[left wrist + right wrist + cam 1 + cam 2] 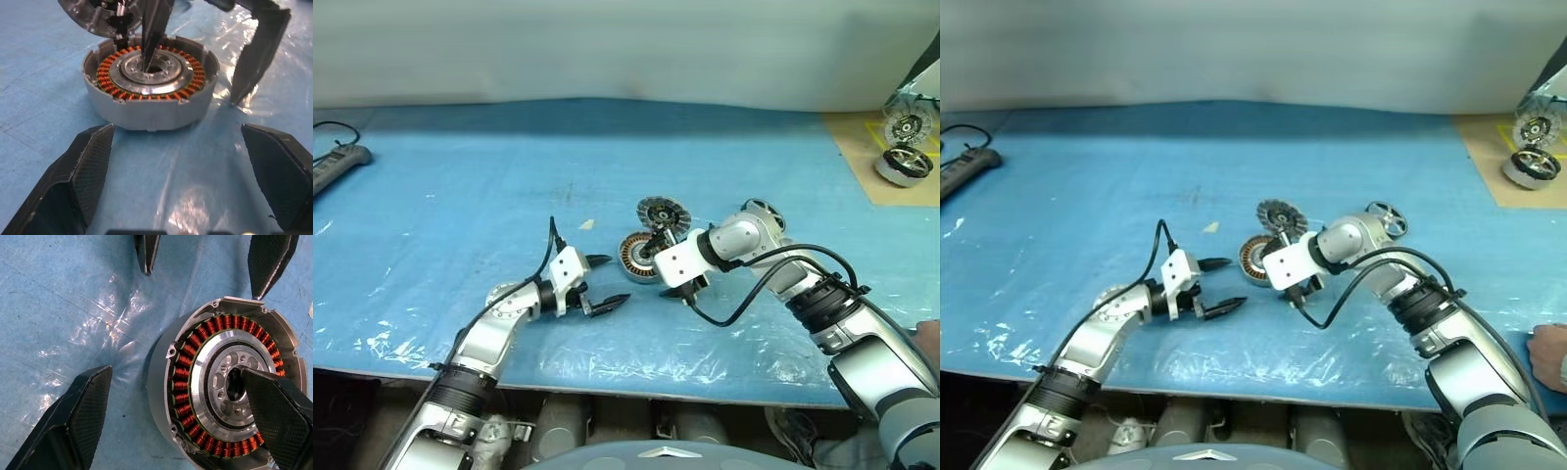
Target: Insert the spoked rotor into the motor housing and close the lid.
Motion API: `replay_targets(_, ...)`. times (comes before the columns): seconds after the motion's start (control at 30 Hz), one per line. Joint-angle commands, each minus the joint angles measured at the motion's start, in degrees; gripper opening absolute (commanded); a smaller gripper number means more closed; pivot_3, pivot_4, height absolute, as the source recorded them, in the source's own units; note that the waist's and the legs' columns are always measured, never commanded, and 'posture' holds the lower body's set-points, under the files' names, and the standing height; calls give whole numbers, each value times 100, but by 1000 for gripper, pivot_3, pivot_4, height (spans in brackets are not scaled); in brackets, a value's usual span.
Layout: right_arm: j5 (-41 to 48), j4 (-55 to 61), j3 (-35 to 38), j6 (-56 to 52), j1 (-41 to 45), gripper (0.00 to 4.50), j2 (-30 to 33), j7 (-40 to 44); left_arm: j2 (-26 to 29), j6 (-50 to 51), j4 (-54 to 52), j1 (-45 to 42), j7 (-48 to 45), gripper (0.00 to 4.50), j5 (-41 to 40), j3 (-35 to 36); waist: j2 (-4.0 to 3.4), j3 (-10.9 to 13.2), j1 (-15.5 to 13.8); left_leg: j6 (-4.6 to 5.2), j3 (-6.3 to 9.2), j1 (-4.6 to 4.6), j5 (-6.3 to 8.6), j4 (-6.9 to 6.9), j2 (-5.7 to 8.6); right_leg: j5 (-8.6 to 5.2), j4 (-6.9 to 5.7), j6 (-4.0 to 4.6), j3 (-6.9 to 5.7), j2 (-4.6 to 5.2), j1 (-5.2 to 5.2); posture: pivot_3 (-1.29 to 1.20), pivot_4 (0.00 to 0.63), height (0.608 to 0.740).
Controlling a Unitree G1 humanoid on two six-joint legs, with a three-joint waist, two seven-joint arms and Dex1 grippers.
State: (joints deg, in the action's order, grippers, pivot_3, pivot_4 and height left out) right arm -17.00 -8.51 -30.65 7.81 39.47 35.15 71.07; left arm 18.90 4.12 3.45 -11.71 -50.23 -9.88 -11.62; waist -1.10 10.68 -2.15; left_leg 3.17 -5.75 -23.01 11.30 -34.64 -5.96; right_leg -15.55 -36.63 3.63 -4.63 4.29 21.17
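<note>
The motor housing (634, 257) lies flat on the blue mat, its copper windings (182, 382) ringing a silver hub (146, 73). My right gripper (176, 372) is open and straddles the housing's wall: one finger (274, 416) sits over the hub's centre hole and the other (78, 416) is over the mat outside. My left gripper (607, 282) stands open just left of the housing, pointing at it with nothing between its fingers. The spoked rotor (764, 211), silver-rimmed, lies behind my right arm. A round finned disc (663, 211) leans just behind the housing.
The blue mat (460, 196) is covered in crinkled clear film. Two more wheel-like parts (906, 162) sit on a brown board at the far right. A power strip (333, 166) lies at the far left. A person's hand (1549, 357) rests at the right edge.
</note>
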Motion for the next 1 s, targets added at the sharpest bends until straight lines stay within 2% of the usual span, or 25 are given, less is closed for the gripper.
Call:
replay_targets(0.03,-23,-111,-34,74,-77,4500,-71,-45,-14,352,-612,-37,225,4479,-29,-16,1,0,7,0,0,2,0,0,0,0,0,0,0,0,-2,0,150,740)
replay_targets(0.17,-9,-143,-75,119,-68,3589,-86,35,-21,853,-930,-283,434,4500,-144,103,1,0,1,-1,0,9,0,1,-2,0,0,0,0,-1,-7,0,150,740)
replay_targets(0.3,-24,-180,-79,156,12,2159,-135,63,16,1212,-1241,-358,529,4500,-240,136,3,-1,6,-1,0,10,-1,-1,-2,1,1,2,1,-1,-11,0,150,740)
replay_targets(0.6,-168,-399,-158,448,492,2078,59,488,306,1705,-1601,-384,379,4500,-515,165,2,-1,-6,-1,-1,8,-1,-1,-2,1,0,2,1,-1,-8,0,150,740)
replay_targets(0.83,-473,-1145,-348,1400,1183,2078,180,670,381,1778,-1437,-544,422,4500,-445,84,5,1,-20,1,-1,-14,-2,-8,-1,2,1,2,0,-1,5,0,150,740)
replay_targets(1.0,-511,-1017,-497,2061,1098,2078,253,802,350,1964,-1550,-569,466,4500,-489,37,5,2,-6,3,-1,-20,-1,-7,-2,1,1,3,0,-1,13,0,150,740)
